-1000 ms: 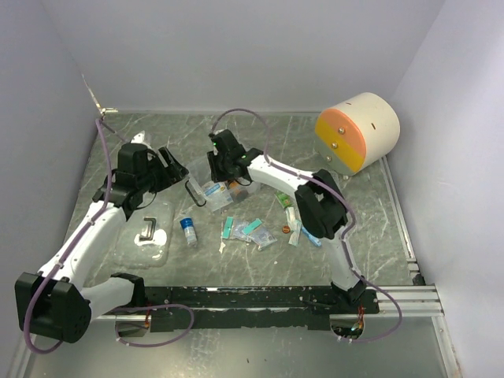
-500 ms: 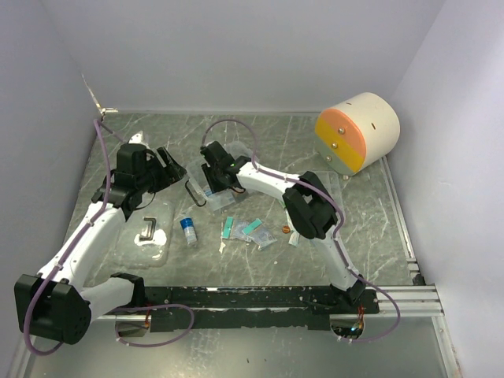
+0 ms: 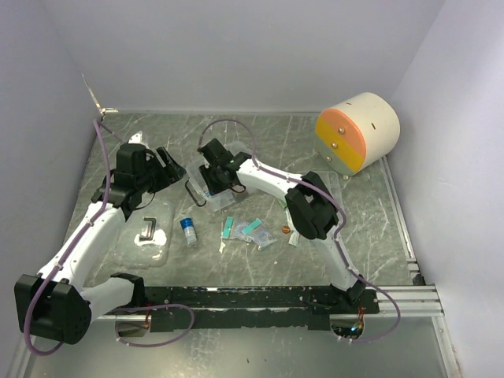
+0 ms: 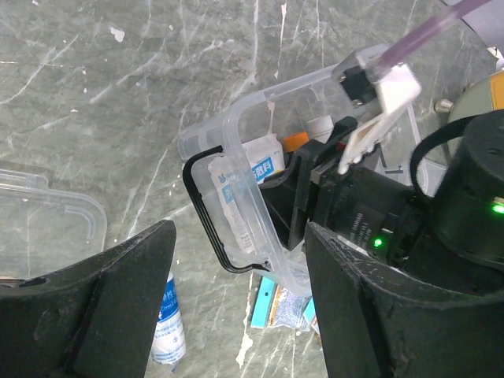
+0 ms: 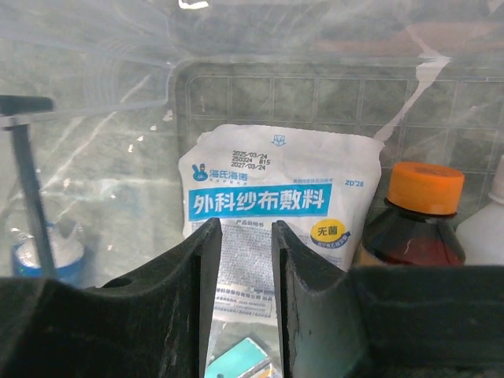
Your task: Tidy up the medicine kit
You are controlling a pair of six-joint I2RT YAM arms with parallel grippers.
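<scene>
The medicine kit (image 4: 250,197) sits directly ahead of the right gripper (image 5: 242,228), the nearer of the two. Its long side runs across the fingers, with a gauze packet (image 5: 268,197) straight ahead inside and an orange-capped bottle (image 5: 425,197) off to the right. The jaws stand narrowly parted, and I cannot tell whether they pinch the clear wall. The left gripper (image 4: 240,228) hangs released just short of the kit's near end; since a second ago the right gripper has moved lower over the kit, while the left has not moved.

medicine kit (image 4: 260,101): clear glossy plastic
table (image 4: 118,102): smooth, grey-veined stone look
dressing packet (image 5: 268,189): white, faintly creased wrapper
</scene>
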